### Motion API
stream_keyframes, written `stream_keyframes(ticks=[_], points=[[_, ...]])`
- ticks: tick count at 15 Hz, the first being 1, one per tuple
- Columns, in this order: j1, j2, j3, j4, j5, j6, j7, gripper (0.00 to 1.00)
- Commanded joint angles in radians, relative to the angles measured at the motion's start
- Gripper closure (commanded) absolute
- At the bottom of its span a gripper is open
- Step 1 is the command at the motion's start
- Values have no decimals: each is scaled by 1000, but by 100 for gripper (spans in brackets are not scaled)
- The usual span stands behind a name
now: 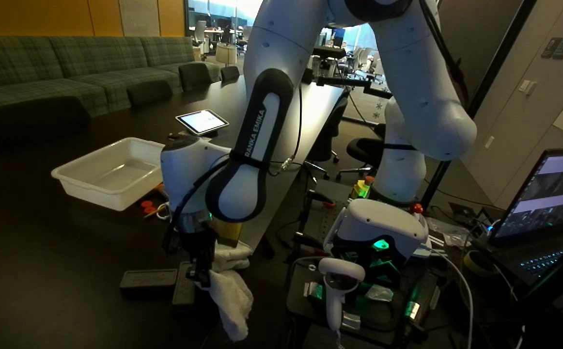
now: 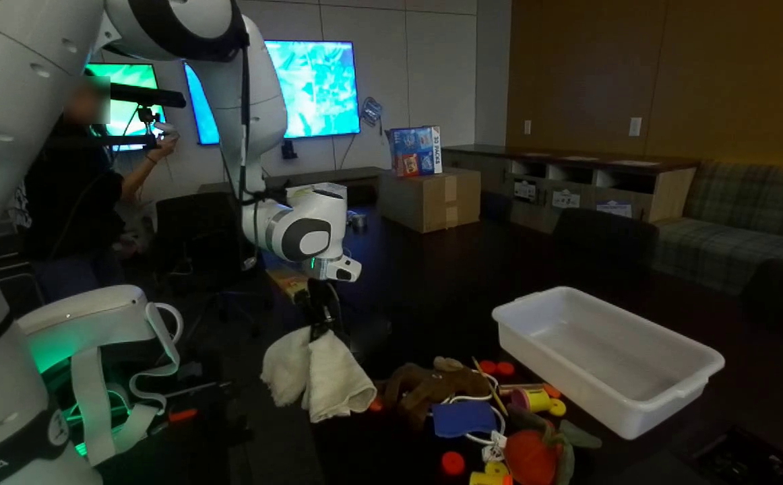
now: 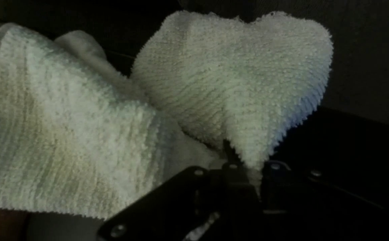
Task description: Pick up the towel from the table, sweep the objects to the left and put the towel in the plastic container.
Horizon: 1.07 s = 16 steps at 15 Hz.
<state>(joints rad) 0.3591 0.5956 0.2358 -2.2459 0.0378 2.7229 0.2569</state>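
At the edge of the black tabletop [image 2: 425,289], the gripper [image 2: 322,329] pinches a white towel [image 2: 339,380] that hangs in two flaps. Colourful toys [image 2: 529,455], including a brown soft toy [image 2: 432,387], lie between the towel and a white plastic tub [image 2: 560,376].

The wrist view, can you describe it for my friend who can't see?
A cream towel is pinched in the black end effector, low in the picture. Its fluffy folds spread up and left; behind them it's mostly dark.

3 dim views — glowing screens [image 2: 314,87]
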Motion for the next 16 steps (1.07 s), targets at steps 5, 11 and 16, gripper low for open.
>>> stream_keyframes(ticks=[5,11,16], points=[[-373,-331,181,-213,248,-131,-487,94],[-472,-564,-14,-270,342,-265,-676,94],[-520,-650,-260,-205,135,-313,-631,94]])
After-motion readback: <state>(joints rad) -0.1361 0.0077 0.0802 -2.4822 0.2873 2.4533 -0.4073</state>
